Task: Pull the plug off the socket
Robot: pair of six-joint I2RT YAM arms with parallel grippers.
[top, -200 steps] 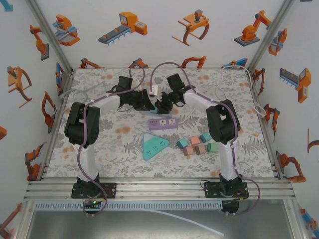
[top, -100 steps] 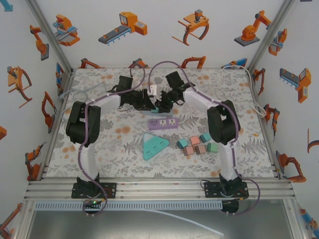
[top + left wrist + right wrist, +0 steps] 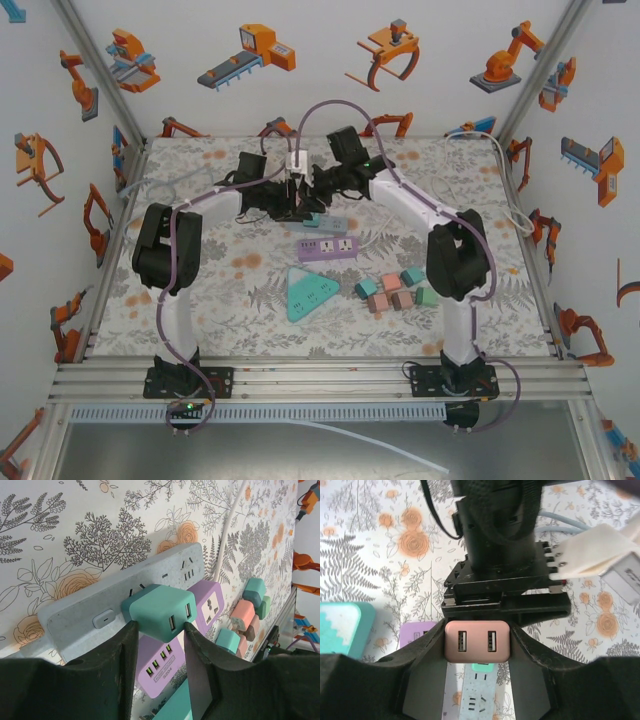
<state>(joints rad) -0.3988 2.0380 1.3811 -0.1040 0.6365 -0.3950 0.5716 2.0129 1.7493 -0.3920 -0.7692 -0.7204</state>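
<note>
Between the fingers of the left claw, which is closed firmly on it, sits the teal plug. It is plugged into the grey socket strip just beyond the fingertips. The strip's long axis slants from finger to finger, so the pull probably goes straight back toward the wrist. The right claw is clamped on a pink plug, held clear above the strip. The small print on the purple strip alongside is unreadable.

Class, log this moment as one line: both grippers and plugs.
left gripper shut on teal plug | plugged into grey strip | right gripper shut on pink plug | held off strip
</note>
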